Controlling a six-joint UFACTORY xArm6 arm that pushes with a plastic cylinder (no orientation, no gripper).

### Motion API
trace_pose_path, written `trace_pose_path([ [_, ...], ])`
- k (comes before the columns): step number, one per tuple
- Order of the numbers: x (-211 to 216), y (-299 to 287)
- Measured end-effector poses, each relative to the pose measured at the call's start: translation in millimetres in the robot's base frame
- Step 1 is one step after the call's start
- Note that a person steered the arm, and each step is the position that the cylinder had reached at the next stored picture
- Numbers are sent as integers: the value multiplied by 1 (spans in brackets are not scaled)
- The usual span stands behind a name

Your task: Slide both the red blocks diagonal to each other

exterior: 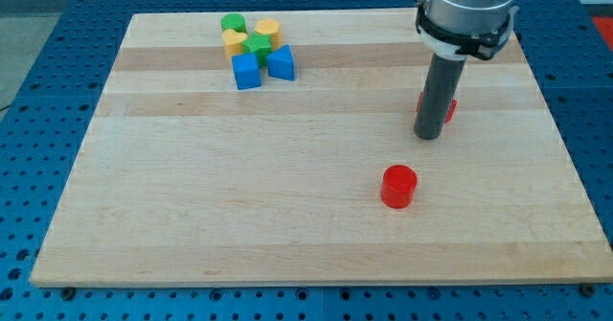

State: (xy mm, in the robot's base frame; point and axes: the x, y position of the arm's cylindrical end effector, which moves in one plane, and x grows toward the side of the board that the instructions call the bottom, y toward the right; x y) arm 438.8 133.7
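A red cylinder block [398, 186] stands on the wooden board at the view's lower right of centre. A second red block [449, 109] sits further up and to the right, mostly hidden behind my rod, so its shape cannot be made out. My tip [428, 135] rests on the board right in front of that hidden red block, touching or nearly touching it. The tip is above and slightly right of the red cylinder, with a clear gap between them.
A cluster of blocks sits at the view's top left: a green cylinder [233, 22], a yellow heart-shaped block, a yellow block [233, 41], a green block [257, 44], a blue cube [246, 72] and a blue block [281, 63]. The board's [287, 216] right edge is near.
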Motion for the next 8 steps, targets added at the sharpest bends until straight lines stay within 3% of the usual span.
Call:
trace_pose_path([
  [1, -14, -39],
  [3, -29, 8],
  [5, 100, 61],
  [6, 106, -25],
  [7, 82, -129],
  [8, 52, -160],
])
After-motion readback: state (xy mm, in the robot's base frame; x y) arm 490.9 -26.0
